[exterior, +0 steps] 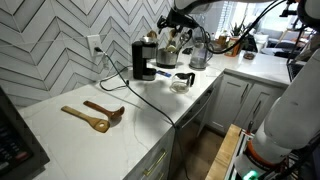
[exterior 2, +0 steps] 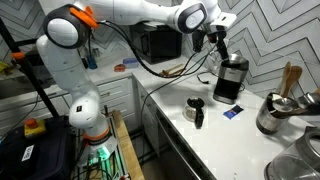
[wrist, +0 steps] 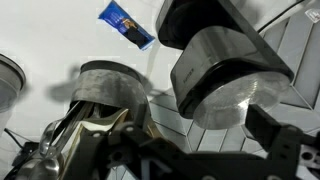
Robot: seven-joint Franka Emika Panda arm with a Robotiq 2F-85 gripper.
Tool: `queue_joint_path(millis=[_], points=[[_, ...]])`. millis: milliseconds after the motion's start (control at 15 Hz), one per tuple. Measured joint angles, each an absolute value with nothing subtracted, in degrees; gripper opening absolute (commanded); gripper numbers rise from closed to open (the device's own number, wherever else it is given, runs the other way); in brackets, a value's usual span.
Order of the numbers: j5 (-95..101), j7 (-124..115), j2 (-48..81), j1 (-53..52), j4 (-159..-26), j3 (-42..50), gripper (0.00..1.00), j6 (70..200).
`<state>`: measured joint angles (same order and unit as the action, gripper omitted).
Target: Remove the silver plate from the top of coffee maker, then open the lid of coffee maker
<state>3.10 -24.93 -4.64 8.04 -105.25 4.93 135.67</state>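
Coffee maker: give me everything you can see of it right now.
The coffee maker is a black, boxy machine standing upright on the white counter, close to the tiled wall. A black cord trails from it across the counter. What lies on its top is a round silver plate. The glass carafe sits apart beside it, not docked. The open gripper hovers just above its top; no contact visible.

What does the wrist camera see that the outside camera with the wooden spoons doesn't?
Only the wrist view shows a clear, close look at the silver plate atop the coffee maker. Only the exterior view shows the wooden spoons. Both show the coffee maker and the blue packet.
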Motion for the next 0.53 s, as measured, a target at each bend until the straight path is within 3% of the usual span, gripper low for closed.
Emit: queue_joint_path(millis=[533], points=[[-1.0, -25.5, 4.3, 8.1, -96.9, 5.8, 1.0, 135.1]])
